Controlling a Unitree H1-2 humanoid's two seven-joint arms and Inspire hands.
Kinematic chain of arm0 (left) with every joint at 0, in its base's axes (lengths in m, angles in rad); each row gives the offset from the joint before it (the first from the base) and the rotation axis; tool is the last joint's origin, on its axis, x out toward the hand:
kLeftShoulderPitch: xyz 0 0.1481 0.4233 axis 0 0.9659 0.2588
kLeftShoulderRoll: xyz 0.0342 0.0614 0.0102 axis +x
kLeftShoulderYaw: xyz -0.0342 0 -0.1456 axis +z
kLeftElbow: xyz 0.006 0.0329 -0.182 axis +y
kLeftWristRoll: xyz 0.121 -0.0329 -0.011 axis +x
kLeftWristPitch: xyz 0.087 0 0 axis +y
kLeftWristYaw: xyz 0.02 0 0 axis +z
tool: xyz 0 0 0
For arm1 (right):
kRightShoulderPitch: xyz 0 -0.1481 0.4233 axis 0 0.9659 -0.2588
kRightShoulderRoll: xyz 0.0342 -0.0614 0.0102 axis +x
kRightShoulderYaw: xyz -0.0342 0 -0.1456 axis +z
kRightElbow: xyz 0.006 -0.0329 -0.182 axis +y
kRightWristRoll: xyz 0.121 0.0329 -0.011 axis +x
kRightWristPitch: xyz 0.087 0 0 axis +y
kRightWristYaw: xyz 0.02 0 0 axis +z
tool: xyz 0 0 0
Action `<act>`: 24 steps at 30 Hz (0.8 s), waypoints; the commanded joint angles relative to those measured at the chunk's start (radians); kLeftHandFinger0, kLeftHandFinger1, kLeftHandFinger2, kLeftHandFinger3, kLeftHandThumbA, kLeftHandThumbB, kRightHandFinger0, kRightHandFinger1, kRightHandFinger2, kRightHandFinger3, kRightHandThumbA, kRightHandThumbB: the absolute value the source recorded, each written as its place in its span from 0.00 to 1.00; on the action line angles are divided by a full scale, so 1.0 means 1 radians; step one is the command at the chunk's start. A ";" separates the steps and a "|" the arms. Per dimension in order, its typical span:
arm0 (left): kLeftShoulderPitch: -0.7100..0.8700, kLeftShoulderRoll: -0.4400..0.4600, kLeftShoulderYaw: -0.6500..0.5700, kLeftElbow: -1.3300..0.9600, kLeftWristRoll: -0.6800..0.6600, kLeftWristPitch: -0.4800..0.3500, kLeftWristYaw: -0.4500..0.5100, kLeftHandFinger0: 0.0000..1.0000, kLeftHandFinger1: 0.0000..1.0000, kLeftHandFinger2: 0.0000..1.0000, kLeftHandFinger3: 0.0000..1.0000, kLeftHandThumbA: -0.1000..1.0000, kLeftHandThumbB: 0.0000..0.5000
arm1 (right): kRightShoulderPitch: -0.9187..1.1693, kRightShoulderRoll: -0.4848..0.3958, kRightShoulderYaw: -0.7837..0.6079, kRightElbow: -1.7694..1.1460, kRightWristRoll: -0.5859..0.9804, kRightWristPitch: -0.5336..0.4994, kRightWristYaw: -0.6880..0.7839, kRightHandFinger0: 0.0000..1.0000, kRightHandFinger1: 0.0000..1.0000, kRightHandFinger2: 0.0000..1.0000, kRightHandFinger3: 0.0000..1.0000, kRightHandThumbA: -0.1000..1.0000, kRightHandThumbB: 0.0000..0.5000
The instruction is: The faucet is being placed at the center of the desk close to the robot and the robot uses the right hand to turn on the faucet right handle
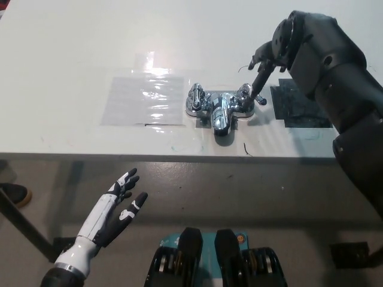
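A chrome faucet [219,108] stands on the white desk [72,72] near its front edge, spout pointing toward me. Its left handle [195,95] and right handle [250,95] flank the spout. My black right hand [263,63] hangs just behind and above the right handle, its fingers [258,84] pointing down and reaching the handle's top. The fingers are spread and hold nothing. My white left hand [116,209] rests open below the desk's front edge at the lower left.
A clear glossy sheet [143,98] lies taped on the desk left of the faucet. A dark square patch [299,106] lies to the faucet's right, partly under my right arm. A shoe [12,192] shows on the floor at far left.
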 commanded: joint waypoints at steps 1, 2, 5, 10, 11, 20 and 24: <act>-0.015 0.017 0.004 -0.027 0.003 -0.018 -0.012 1.00 1.00 1.00 1.00 0.86 0.80 | -0.040 -0.004 0.025 -0.013 -0.031 0.017 -0.035 1.00 1.00 1.00 1.00 1.00 0.82; -0.014 0.015 0.004 -0.028 0.001 -0.019 -0.012 1.00 1.00 1.00 1.00 0.86 0.81 | -0.036 -0.003 0.027 -0.012 -0.033 0.018 -0.040 1.00 1.00 1.00 1.00 1.00 0.82; -0.011 0.014 0.005 -0.035 0.000 -0.008 -0.012 1.00 1.00 1.00 1.00 0.85 0.81 | -0.031 0.000 0.032 -0.012 -0.036 0.039 -0.068 1.00 1.00 1.00 1.00 1.00 0.90; -0.015 0.015 0.003 -0.037 0.001 -0.005 -0.015 1.00 1.00 1.00 1.00 0.85 0.81 | -0.019 -0.003 0.020 -0.017 -0.027 0.048 -0.126 1.00 1.00 1.00 1.00 1.00 0.94; -0.015 0.014 0.004 -0.037 -0.002 -0.008 -0.014 1.00 1.00 1.00 1.00 0.85 0.81 | -0.018 -0.004 0.021 -0.016 -0.028 0.046 -0.123 1.00 1.00 1.00 1.00 1.00 0.91; -0.010 0.014 0.002 -0.034 -0.002 -0.011 -0.015 1.00 1.00 1.00 1.00 0.86 0.81 | -0.001 -0.005 0.007 -0.014 -0.028 0.045 -0.204 1.00 1.00 1.00 1.00 1.00 0.83; -0.013 0.012 -0.001 -0.029 0.004 -0.019 -0.012 1.00 1.00 1.00 1.00 0.86 0.81 | 0.013 -0.001 0.016 -0.019 -0.043 0.031 -0.294 1.00 1.00 1.00 1.00 1.00 0.78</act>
